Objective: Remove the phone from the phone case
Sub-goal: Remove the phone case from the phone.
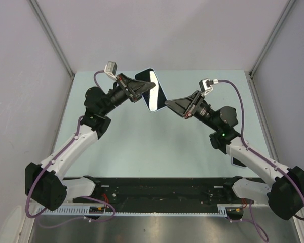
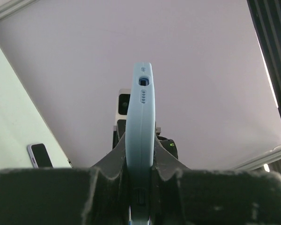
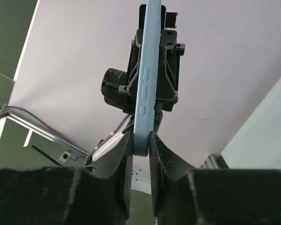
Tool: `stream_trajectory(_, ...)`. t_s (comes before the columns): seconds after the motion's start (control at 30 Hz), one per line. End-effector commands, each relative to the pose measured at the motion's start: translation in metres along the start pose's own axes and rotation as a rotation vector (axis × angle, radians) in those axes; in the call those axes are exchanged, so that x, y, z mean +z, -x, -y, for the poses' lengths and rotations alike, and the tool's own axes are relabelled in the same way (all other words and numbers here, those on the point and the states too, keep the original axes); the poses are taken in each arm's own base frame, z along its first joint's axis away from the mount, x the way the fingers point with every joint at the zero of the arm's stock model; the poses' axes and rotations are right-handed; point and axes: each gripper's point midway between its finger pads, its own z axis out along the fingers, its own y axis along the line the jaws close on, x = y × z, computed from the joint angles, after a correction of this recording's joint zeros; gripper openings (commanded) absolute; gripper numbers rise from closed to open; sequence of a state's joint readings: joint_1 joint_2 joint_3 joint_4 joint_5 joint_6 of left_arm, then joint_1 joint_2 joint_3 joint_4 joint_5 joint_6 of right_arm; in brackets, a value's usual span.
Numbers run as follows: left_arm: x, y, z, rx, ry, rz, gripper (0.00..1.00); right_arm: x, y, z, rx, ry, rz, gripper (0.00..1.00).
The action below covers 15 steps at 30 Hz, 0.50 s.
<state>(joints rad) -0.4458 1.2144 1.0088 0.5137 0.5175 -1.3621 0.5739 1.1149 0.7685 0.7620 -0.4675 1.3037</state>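
Our left end effector (image 2: 139, 165) is clamped tight on one end of the pale-blue phone case (image 2: 140, 122), and our right end effector (image 3: 140, 140) pinches the case's opposite corner. We see the phone (image 1: 153, 95) seated inside the case, held in the air. Beneath the case lies the tabletop (image 1: 142, 147).

Top external: fixed high at the near edge, looking down on the whole table (image 1: 142, 152). Wrist cameras: close, tilted upward, facing each other; both share the phone case (image 2: 140, 122), seen edge-on.
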Motion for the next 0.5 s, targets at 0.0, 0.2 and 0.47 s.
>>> stream_trajectory(0.0, -0.009, 0.012, 0.046, 0.046, -0.123, 0.069, 0.00, 0.006, 0.000, -0.026, 0.072, 0.162, -0.018, 0.00)
stream_trajectory(0.2, -0.017, 0.013, 0.061, 0.057, -0.185, 0.093, 0.00, 0.006, 0.013, -0.057, 0.381, 0.444, 0.027, 0.00)
stream_trajectory(0.47, -0.026, 0.014, 0.081, 0.078, -0.270, 0.115, 0.00, 0.022, 0.012, -0.056, 0.520, 0.503, 0.080, 0.00)
